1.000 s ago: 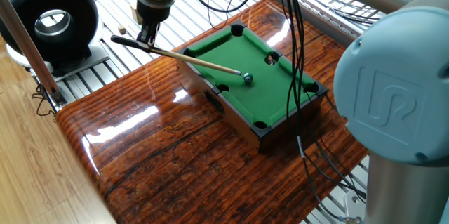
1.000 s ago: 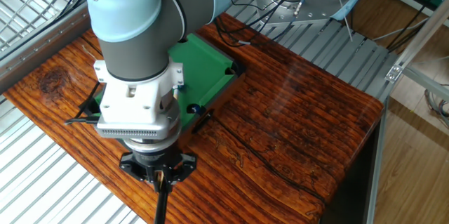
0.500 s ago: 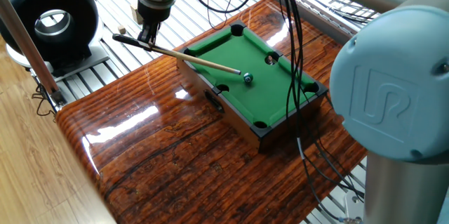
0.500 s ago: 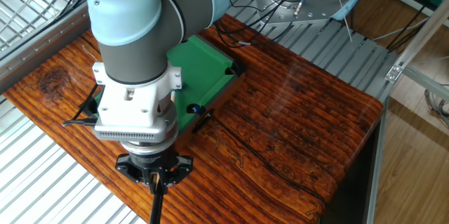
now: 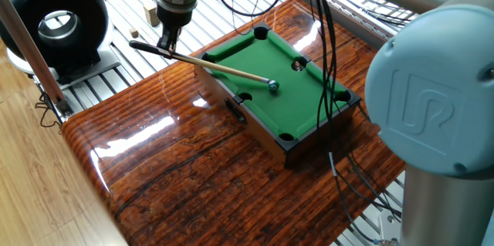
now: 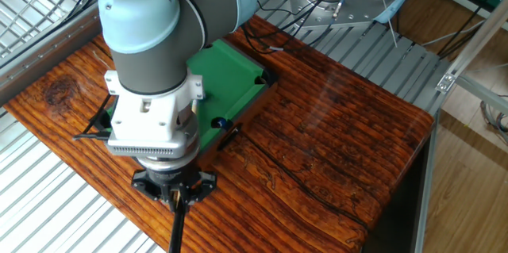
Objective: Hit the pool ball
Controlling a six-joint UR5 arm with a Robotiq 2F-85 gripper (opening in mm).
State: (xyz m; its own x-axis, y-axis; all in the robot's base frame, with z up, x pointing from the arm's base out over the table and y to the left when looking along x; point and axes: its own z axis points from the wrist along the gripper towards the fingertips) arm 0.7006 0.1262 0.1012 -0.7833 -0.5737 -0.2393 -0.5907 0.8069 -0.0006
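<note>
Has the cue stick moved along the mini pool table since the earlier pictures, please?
Yes. The cue stick has slid forward over the mini pool table, and its tip now sits at the pool ball.

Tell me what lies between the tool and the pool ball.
In one fixed view, only the cue stick spans it, running from the tool over the mini table's rail to the pool ball.

The bench point(image 5: 177, 153) is dark, strongly grained wood under a glossy varnish (window glare streaks it). The mini pool table point(image 5: 282, 92) wears matt green felt. The cue stick point(image 5: 224, 66) looks pale, smooth wood; the pool ball point(image 5: 272, 85) shines.
</note>
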